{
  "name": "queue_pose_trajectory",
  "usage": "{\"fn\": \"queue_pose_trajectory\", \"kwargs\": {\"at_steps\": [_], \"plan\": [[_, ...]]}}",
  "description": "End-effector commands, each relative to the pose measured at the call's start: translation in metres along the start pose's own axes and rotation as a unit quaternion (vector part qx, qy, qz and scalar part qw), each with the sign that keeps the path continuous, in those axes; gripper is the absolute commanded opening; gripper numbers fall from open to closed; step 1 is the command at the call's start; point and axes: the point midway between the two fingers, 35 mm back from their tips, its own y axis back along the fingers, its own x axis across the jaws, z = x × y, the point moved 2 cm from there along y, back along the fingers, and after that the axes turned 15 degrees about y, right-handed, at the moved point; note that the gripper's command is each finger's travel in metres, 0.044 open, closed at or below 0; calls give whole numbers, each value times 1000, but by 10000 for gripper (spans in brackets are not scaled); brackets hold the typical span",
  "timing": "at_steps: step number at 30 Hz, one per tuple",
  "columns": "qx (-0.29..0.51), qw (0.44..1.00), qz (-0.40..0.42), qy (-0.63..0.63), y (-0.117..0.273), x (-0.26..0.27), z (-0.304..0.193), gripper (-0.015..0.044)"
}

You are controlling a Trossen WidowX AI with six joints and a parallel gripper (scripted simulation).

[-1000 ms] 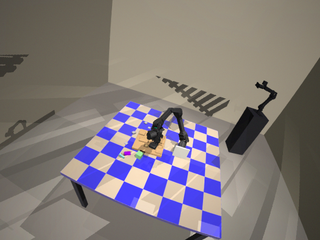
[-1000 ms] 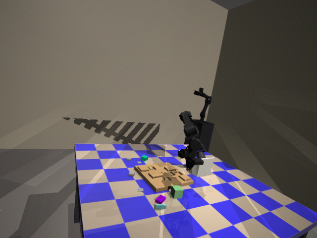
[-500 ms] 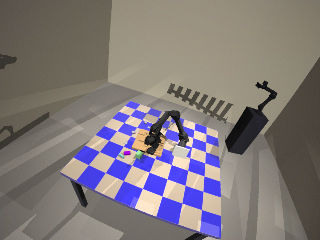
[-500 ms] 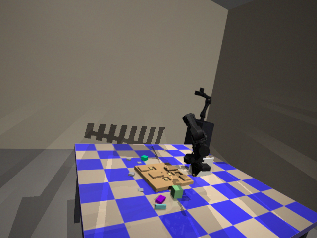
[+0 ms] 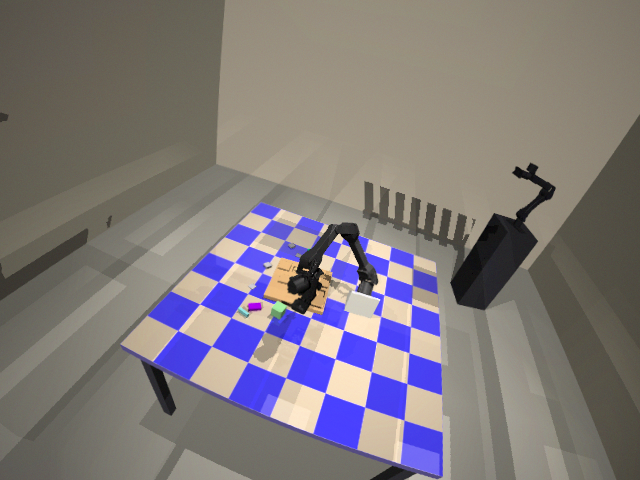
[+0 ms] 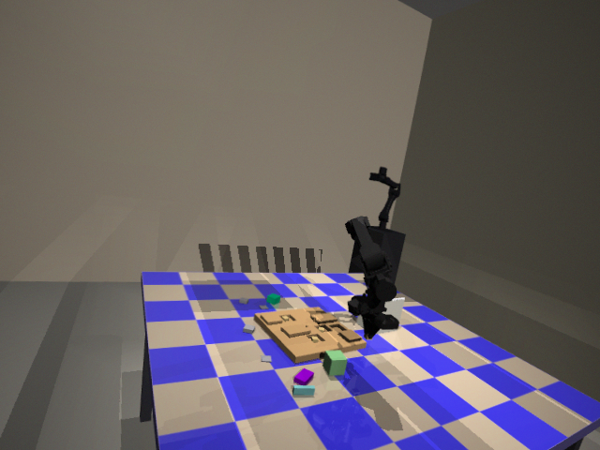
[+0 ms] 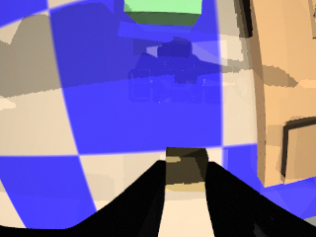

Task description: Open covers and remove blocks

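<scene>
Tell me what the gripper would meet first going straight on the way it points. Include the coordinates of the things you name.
The table [image 5: 346, 382] [image 6: 460, 382] [image 7: 123, 173] beside the board [image 5: 279, 291] [image 6: 292, 347] [image 7: 276, 104], the block [image 7: 187, 170] in the gripper [image 5: 299, 308] [image 6: 370, 333] [image 7: 185, 169] likely touching first; depth is unclear.

Gripper [image 7: 185, 169] pinching a small block [image 7: 186, 166], likely yellowish but mostly in shadow, over the checkered table [image 7: 148, 123]; green block [image 7: 163, 7] ahead, wooden board [image 7: 283, 94] to the image right.

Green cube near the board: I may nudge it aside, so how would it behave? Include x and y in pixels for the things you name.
The green cube [image 5: 278, 310] [image 6: 335, 363] [image 7: 163, 6] has flat faces and crisp edges, so it is probably stiff. Sitting squarely, it would likely slide rather than roll.
</scene>
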Motion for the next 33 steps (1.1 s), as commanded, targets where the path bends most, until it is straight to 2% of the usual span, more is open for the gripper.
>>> {"fn": "queue_pose_trajectory", "kwargs": {"at_steps": [1, 33], "plan": [[1, 1000, -4, 5, -11, 1, -1, 80], [1, 1000, -5, 5, -64, 0, 0, 80]]}}
